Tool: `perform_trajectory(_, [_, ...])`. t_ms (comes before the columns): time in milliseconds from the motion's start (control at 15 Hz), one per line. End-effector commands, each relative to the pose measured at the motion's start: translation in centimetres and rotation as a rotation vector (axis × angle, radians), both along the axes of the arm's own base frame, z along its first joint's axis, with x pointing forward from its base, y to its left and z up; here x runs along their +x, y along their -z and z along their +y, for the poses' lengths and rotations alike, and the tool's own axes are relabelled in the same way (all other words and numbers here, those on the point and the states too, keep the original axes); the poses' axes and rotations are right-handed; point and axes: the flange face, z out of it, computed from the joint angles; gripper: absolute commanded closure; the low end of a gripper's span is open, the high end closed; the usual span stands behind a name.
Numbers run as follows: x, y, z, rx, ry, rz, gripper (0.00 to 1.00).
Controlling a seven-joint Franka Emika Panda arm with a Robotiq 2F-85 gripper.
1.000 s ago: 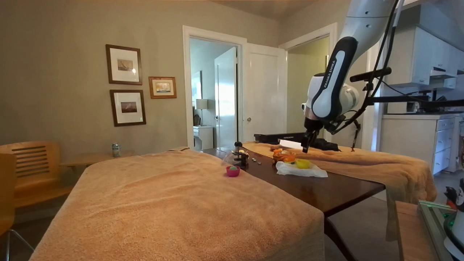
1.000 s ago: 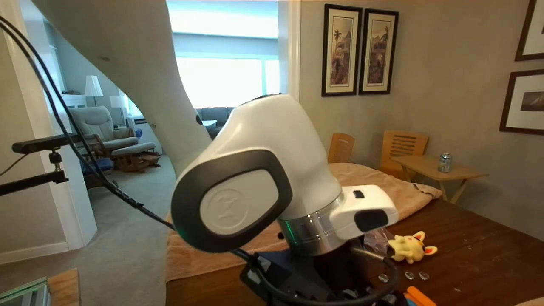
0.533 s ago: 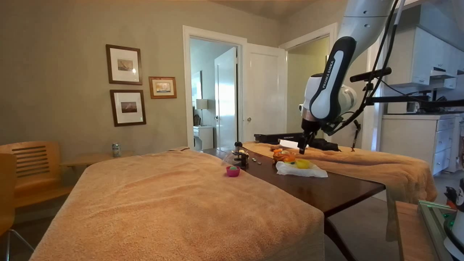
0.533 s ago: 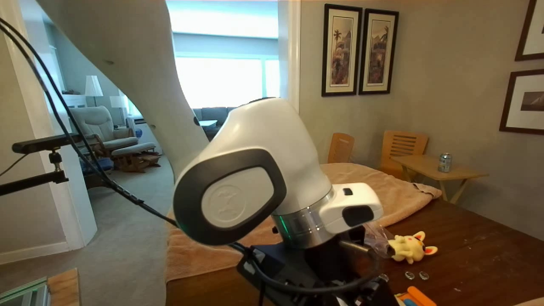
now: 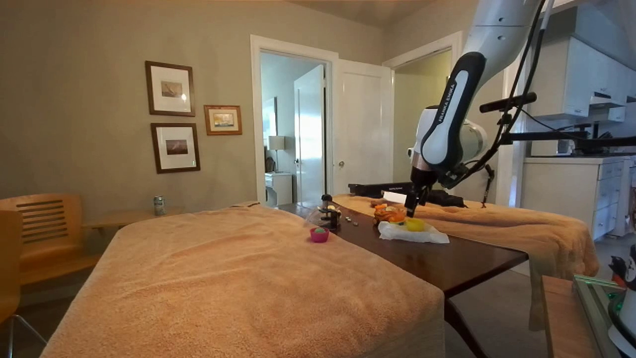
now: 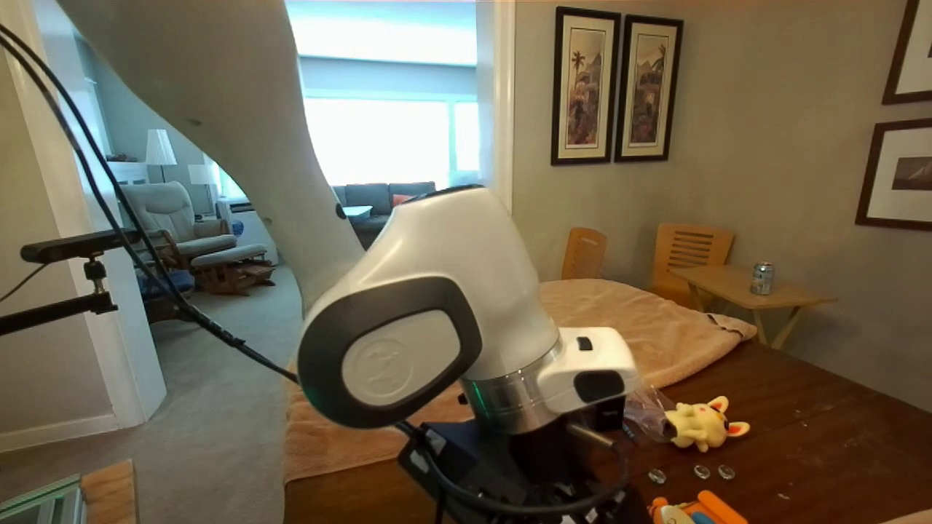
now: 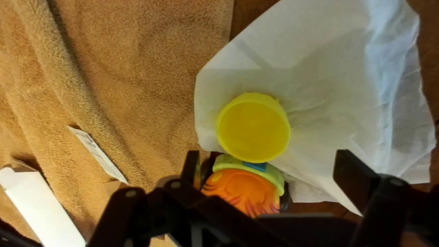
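In the wrist view we note the black fingers [image 7: 355, 175] standing wide apart in the lower half of the frame, one left of centre, one to the right. Beyond the gap, at mid-frame, we find a round yellow open-mouthed cup [image 7: 253, 128], its mouth facing the camera, resting on a creased, whitish, faintly translucent sheet [image 7: 325, 85] that takes up the upper right and laps over the edge of a tan terry towel [image 7: 147, 85]. Directly below the cup in the frame: an orange plastic toy [image 7: 243, 190] with a lime-green rim and a blue patch; cup and toy overlap in our line of sight, contact uncertain. Lower left, we record a white cardboard box [image 7: 41, 206], and just up from it a narrow printed label [image 7: 99, 154]. In an exterior view, right of centre, the fingers point down over the cup; whether they touch it we cannot tell. The sheet lies mostly on a dark brown wooden worktop [image 5: 472, 261]; farther left, near the frame's centre, sits a small magenta bowl [image 5: 319, 237] holding something green. In an exterior view, lower right, we count three clear glassy pebbles [image 6: 701, 472] beneath a pale yellow eared figure [image 6: 699, 427], which lies beside a crumpled clear plastic bag [image 6: 650, 415]; the toy shows at the bottom edge. Higher up on that side, a silvery drinks can [image 6: 762, 279] stands near a wooden chair [image 6: 692, 244] with a slatted back.
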Motion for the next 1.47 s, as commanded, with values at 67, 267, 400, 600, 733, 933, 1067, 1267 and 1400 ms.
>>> perform_trajectory(67, [-0.2,0.2,-0.3,0.033,-0.006,-0.001,0.00])
perform_trajectory(267, [-0.2,0.4,-0.1,0.027,0.003,-0.005,0.00])
perform_trajectory(400, [0.0,0.8,0.1,0.036,0.003,-0.007,0.00])
perform_trajectory(600, [0.2,1.1,0.5,0.046,-0.005,-0.009,0.00])
perform_trajectory(733, [0.5,1.4,0.9,0.058,-0.011,-0.007,0.00])
perform_trajectory(933, [0.6,1.9,1.2,0.087,-0.005,-0.011,0.00])
perform_trajectory(1067, [0.6,2.2,1.1,0.104,0.007,-0.017,0.00])
perform_trajectory(1267, [0.5,2.5,0.7,0.121,0.018,-0.020,0.00])
perform_trajectory(1400, [0.4,2.7,0.4,0.129,0.024,-0.021,0.00])
